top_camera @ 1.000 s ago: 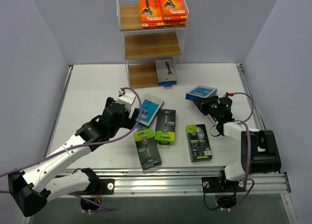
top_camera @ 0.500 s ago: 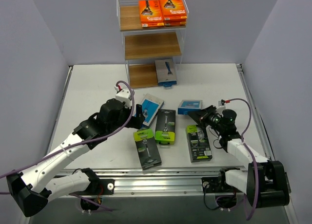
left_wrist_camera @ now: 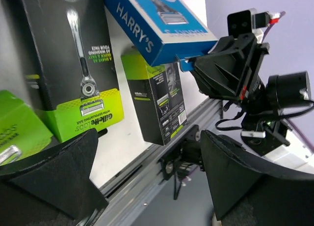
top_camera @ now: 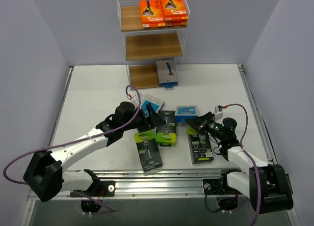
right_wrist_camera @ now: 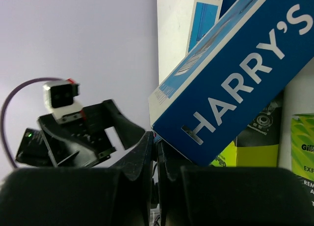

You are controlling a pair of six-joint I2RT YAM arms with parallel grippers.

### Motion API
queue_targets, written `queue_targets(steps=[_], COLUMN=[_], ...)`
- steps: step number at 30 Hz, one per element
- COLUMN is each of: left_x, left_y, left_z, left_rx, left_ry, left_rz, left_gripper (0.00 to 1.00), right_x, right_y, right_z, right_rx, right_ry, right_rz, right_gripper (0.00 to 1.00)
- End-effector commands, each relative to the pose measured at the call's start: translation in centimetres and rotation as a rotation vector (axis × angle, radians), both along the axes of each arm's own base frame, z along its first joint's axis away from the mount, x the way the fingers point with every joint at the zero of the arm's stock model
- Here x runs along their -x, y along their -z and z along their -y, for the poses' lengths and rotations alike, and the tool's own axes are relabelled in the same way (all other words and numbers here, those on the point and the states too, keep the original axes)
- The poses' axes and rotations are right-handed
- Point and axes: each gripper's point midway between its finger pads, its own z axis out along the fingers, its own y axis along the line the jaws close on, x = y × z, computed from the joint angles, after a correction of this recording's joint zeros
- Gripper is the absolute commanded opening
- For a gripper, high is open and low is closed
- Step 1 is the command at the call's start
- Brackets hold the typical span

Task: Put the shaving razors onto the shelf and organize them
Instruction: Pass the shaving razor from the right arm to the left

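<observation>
The left gripper (top_camera: pixel 156 120) hangs well above the worktop (top_camera: pixel 98 93), its jaws spread wide with nothing between them. Just behind those jaws lies one blue-and-white razor pack (top_camera: pixel 153 104), partly hidden by them. Two black-and-lime packs lie close by. The near Gillette pack (top_camera: pixel 147 150) is on the base side of the jaws, and the middle Gillette pack (top_camera: pixel 167 127) is at their right tip.

Between the two grippers, one blue Harry's pack (top_camera: pixel 186 113) is held off the worktop. The right gripper (top_camera: pixel 201 122) has its jaws closed tight on that pack's edge, so the pack sticks out to the left of them. In the right wrist view the jaws pinch its lower corner. Under the right jaws lies the third black-and-lime pack (top_camera: pixel 200 146), which makes three of that kind on the worktop.

The shelf (top_camera: pixel 152 45) stands well beyond both pairs of jaws. Its top tier carries two stacks of orange packs, the left orange stack (top_camera: pixel 152 12) and the right orange stack (top_camera: pixel 174 7). How many packs are in each stack I cannot tell. One blue-and-white shelf pack (top_camera: pixel 167 72) rests on the bottom tier.
</observation>
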Motion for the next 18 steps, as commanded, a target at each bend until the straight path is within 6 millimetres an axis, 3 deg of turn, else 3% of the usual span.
queue_targets(steps=[1,8,13,18], left_x=[-0.2,-1.6,-2.2,-2.2], left_y=[-2.5,0.1,0.6,2.5], left_z=[2.7,4.6,6.2,8.2], left_rx=[0.198,0.285,0.377,0.361], left_ry=[0.037,-0.002,-0.008,-0.011], left_rz=[-0.022,-0.146,-0.191,-0.247], left_gripper=[0.94,0.94,0.94,0.94], right_x=[1.4,2.6,3.3,4.0], right_y=[-2.8,-2.7,-1.7,-0.5], right_z=[-1.1,-1.4,-1.4,-1.5], right_rx=[-0.061,-0.081,-0.069,-0.056], right_ry=[-0.096,-0.126,-0.13,-0.139], right_rz=[0.137,0.16,0.157,0.138], right_gripper=[0.0,0.0,0.0,0.0])
